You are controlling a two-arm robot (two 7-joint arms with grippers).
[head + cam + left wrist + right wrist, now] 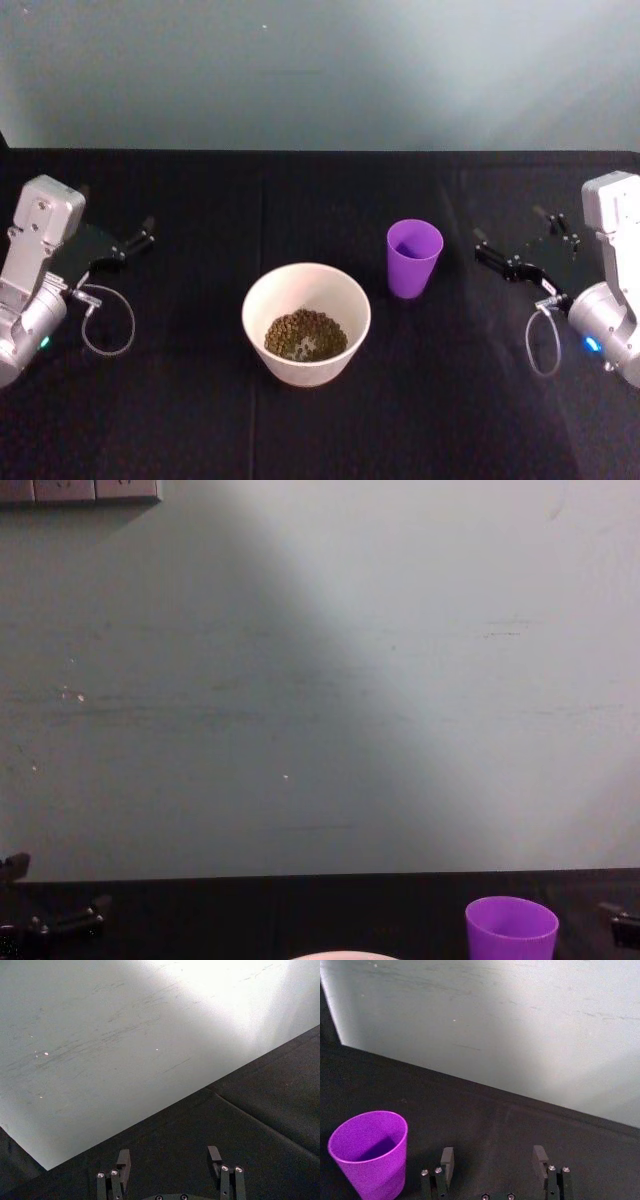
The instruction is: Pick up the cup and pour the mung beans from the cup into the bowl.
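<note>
We see the cup (pixel 414 257) standing upright on the dark surface (pixel 200 420), just off the tips of our right pincer (pixel 497 256) and apart from it. The cup looks empty, and the mung beans (pixel 305 334) already lie in the bowl (pixel 306 322), which sits beyond the cup from that pincer. We judge the cup light, thin-walled and smooth, so it could slip or flex. A hold across its middle, where the taper still gives the fingers some wall, seems safest to us. Our right pincer stands open with nothing between its fingers (pixel 447 1159). Our left pincer (pixel 140 240) rests far across the surface, well apart from the bowl, also open and empty.
</note>
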